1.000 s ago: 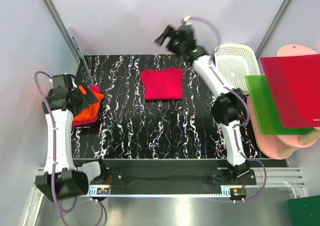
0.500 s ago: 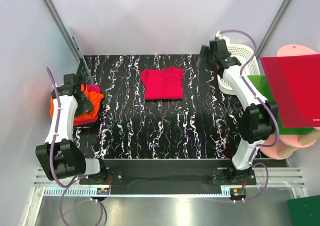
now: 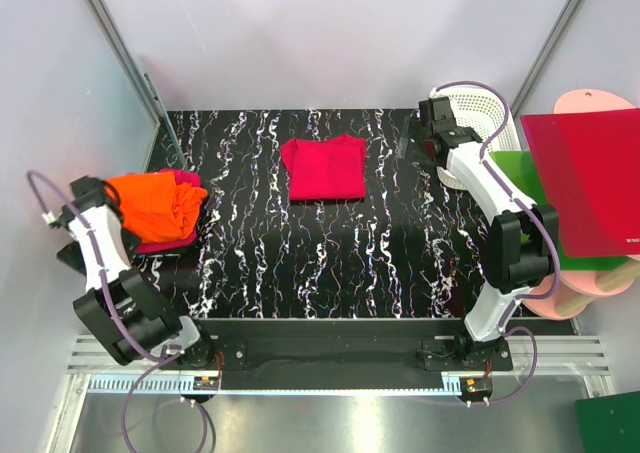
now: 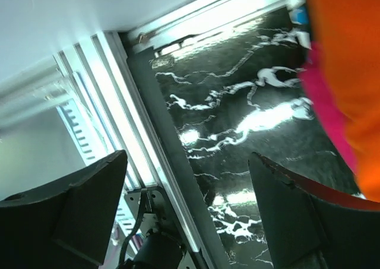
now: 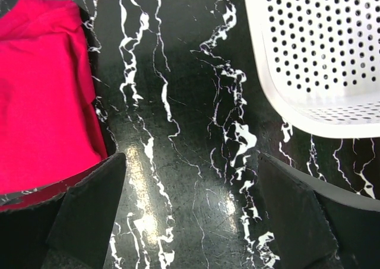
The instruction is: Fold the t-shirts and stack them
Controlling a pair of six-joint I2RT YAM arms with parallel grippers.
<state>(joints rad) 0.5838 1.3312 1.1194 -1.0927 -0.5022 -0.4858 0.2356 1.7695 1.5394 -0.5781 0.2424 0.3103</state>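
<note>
The black, white-veined surface (image 3: 330,263) carries the t-shirts, the cloth and the basket. Off its right edge lie a red board (image 3: 585,183) and, partly under it, a green board (image 3: 515,208). A white perforated basket (image 3: 480,113) stands at the far right corner. A red t-shirt (image 3: 325,168) lies folded flat at the far middle, nothing on it. At the left edge an orange t-shirt (image 3: 155,198) lies crumpled on top of a pink cloth (image 3: 165,241).

The right arm reaches far up; the right end effector (image 5: 190,162) hangs released above bare surface, between the red t-shirt and the basket. The left arm is bent outward past the left edge, and the left end effector (image 4: 187,162) is released, grasping nothing, just beside the orange t-shirt.
</note>
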